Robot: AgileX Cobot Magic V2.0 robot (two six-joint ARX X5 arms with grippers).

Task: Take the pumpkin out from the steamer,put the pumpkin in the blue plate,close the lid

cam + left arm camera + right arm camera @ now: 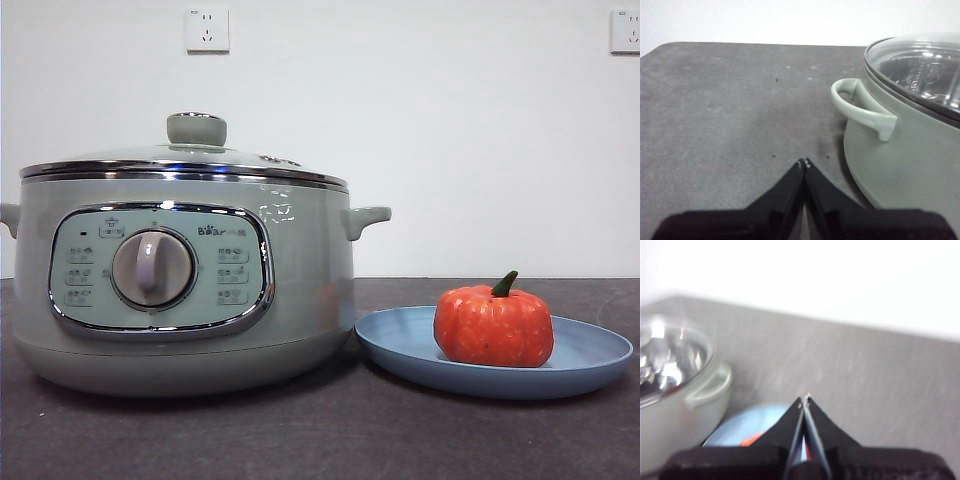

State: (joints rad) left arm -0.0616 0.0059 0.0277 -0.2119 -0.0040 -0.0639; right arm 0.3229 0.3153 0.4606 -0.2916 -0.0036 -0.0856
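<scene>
Front view, nearest first: the blue plate (590, 352) lies on the dark table (320, 440) at the right, and the pumpkin (493, 326) sits on it upright, its green stem curling up and a little to the right. Just left of the plate, rim almost against the pot's base, stands the steamer (180, 290), with the lid (196, 130) seated level on its chrome rim (knob up, no gap showing along the edge). Beyond them there is only a pale wall with two sockets (207, 29).

No arm reaches into that view. In the left wrist view, the left gripper (804, 162) has its jaws pressed together on nothing and hangs over bare table, outside the steamer's left side handle (860, 107). The right gripper (805, 400), seen in a blurred right wrist view, is likewise pinched closed and empty; it hangs short of the plate and higher, with a sliver of orange showing beneath its jaws and the steamer's right handle (707, 390) off to its left.

Judging from how things lie, all three steps look done, so the relation that matters is clearance: the pumpkin lies ahead of and below the right gripper, the nearer arm, and the steamer close beside the left. Any next move would most likely be a withdrawal up and outward, away from both.
</scene>
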